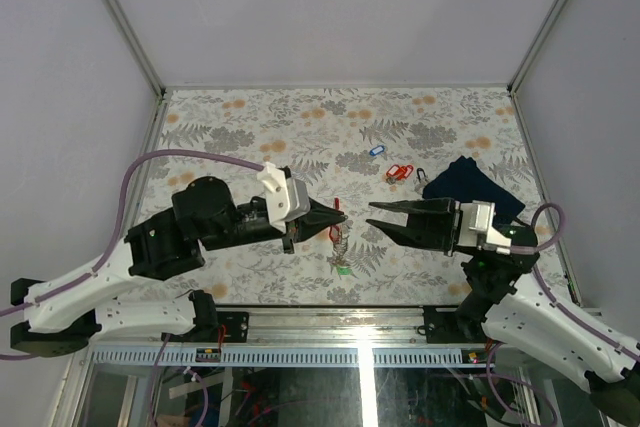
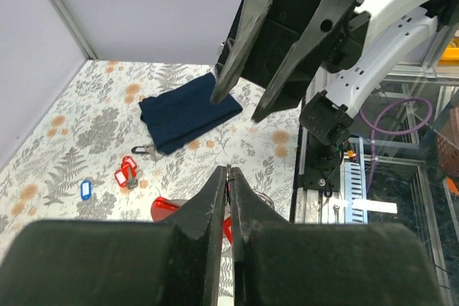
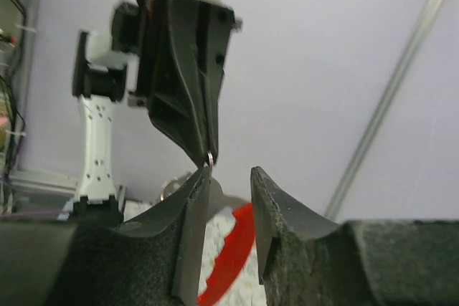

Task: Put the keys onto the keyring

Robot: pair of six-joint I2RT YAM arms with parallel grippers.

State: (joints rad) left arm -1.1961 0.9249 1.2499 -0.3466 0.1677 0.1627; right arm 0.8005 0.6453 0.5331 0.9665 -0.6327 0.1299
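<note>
One table [image 1: 230, 137] with a fern print carries everything. One folded navy cloth [image 1: 470, 187] lies at its right side. There are two hands. The left hand [image 1: 341, 215] is pressed together, pinching one thin wire keyring [image 3: 209, 157] at its tips. The right hand [image 1: 371, 216] faces it just beside, fingers apart and holding nothing.

At least six tagged keys show. One blue key [image 1: 377, 150] lies alone toward the far side. Two red keys [image 1: 399, 172] lie together left of the cloth, with one black key [image 1: 421, 175] between them and it. One red key [image 1: 336, 233] hangs under the left hand, and one green key [image 1: 343, 269] sits lower on the same string; whether it touches the table, I cannot tell.
</note>
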